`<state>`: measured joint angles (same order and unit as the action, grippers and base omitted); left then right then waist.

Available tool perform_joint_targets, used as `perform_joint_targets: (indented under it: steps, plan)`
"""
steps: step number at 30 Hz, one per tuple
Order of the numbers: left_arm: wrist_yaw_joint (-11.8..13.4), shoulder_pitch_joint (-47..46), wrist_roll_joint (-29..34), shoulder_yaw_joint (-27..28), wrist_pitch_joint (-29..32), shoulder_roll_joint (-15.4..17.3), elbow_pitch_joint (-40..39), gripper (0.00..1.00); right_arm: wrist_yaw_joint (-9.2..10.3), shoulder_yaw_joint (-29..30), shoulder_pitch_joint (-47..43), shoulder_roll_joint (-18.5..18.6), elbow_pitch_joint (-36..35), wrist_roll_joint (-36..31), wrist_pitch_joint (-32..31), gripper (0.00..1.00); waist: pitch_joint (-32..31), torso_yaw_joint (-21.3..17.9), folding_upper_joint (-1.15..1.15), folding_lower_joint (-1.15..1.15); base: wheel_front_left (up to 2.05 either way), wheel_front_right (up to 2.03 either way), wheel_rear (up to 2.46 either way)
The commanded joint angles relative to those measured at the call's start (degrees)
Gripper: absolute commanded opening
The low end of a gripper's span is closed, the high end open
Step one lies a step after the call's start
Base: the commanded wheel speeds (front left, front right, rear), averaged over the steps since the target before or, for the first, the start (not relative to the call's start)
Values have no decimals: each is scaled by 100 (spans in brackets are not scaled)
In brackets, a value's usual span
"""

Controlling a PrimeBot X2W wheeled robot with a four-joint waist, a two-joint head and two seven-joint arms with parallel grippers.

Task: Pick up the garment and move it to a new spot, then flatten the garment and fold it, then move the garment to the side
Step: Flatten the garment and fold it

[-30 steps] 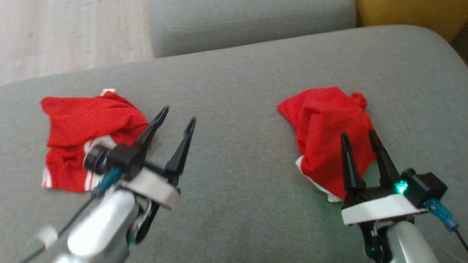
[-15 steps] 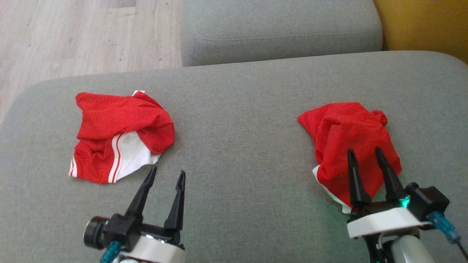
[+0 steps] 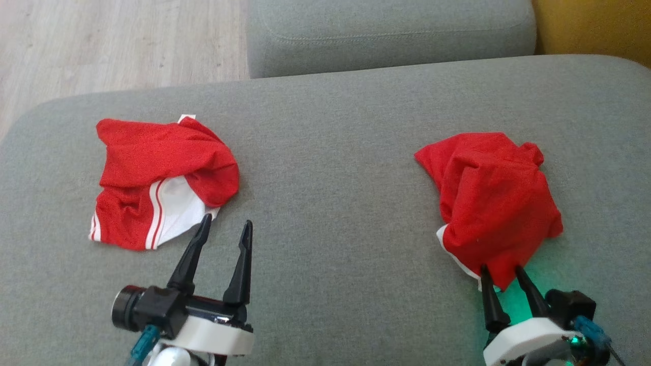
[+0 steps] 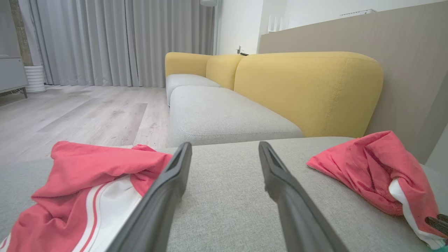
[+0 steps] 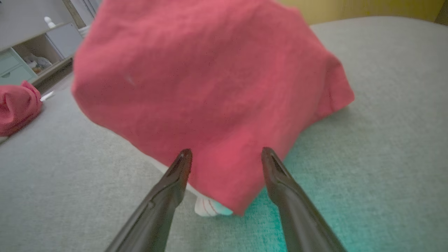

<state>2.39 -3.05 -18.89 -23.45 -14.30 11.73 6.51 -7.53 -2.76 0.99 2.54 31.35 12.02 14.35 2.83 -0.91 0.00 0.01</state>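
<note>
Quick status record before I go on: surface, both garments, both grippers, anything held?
surface: grey sofa cushion
left garment: red with white striped panel, crumpled, lying loose
right garment: red, bunched, white trim at near edge, lying loose
left gripper: open, tips by left garment's near corner
right gripper: open, fingers either side of right garment's near edge
held: nothing

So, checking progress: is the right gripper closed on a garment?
No, the right gripper stands open, tips at the near edge of the right garment.
</note>
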Motion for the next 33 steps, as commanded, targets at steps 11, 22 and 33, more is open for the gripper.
perform_joint_targets:
  steps: [11, 22, 33]
  plan:
    - [-355, -283, 309, 498, -70, -240, 1, 100, 4, -132, 953, 33, 1262, 175, 12, 100, 136, 133, 0, -1, 0, 0, 0]
    - [-530, -188, 461, 792, -70, -401, 115, 100, 4, 446, 1322, 33, 983, -248, 61, 0, -52, 82, 0, -1, 0, 0, 0]
    - [-671, -13, 520, 930, -70, -627, 146, 100, 4, 1118, 1878, 33, -1059, -1073, -122, 0, -368, 148, 0, -1, 0, 0, 0]
